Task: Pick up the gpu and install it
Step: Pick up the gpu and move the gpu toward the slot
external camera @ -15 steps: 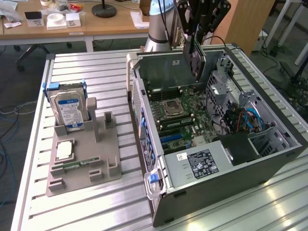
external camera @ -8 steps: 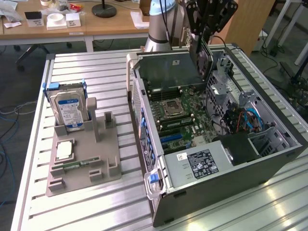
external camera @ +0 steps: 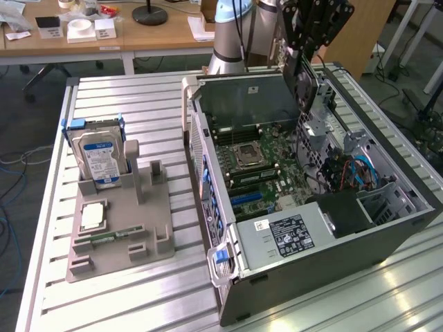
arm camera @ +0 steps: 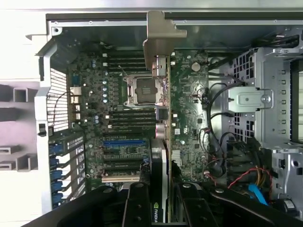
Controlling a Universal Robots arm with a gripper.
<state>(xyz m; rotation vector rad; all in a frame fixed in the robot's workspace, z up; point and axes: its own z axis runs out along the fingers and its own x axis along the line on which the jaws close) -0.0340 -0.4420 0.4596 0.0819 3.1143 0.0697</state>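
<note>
Right now: my gripper (arm camera: pixel 162 194) is clamped on the gpu (arm camera: pixel 160 161), with fingers (arm camera: pixel 137 208) on either face at the end away from the bracket (arm camera: pixel 161 38).
Gpu place: in the air over the open case (external camera: pixel 325 277), above the motherboard (arm camera: pixel 189 94), and not seated in anything. From the wrist it runs edge-on away from me, bracket farthest.
Tilt: I cannot tell how steeply the card hangs.
Slip risk: I hold it by one end only. I judge that a bump on the long free end could swing it in my grip, and the contacts would then meet a slot crooked.
Bracket risk: the bracket is the widest part and leads the way. It could hook on the case wall or the rear panel (arm camera: pixel 57 104) if I bring it in skewed.
Socket risk: the socket (arm camera: pixel 142 90) lies just beside the card's line in the wrist view. A low pass could scrape the card's edge across it, and I'd expect that to do damage.
Slot risk: the slots (arm camera: pixel 124 142) lie across the card's line in the wrist view, so I judge it is not lined up. Pressing down like this could flex the board or chip a slot.
Cable risk: the cables (arm camera: pixel 213 142) loop close beside my fingers and could snag, dragging the card off line.
Hard drive (external camera: pixel 97 159): in its holder well apart from the case, so I see no hazard there.
</note>
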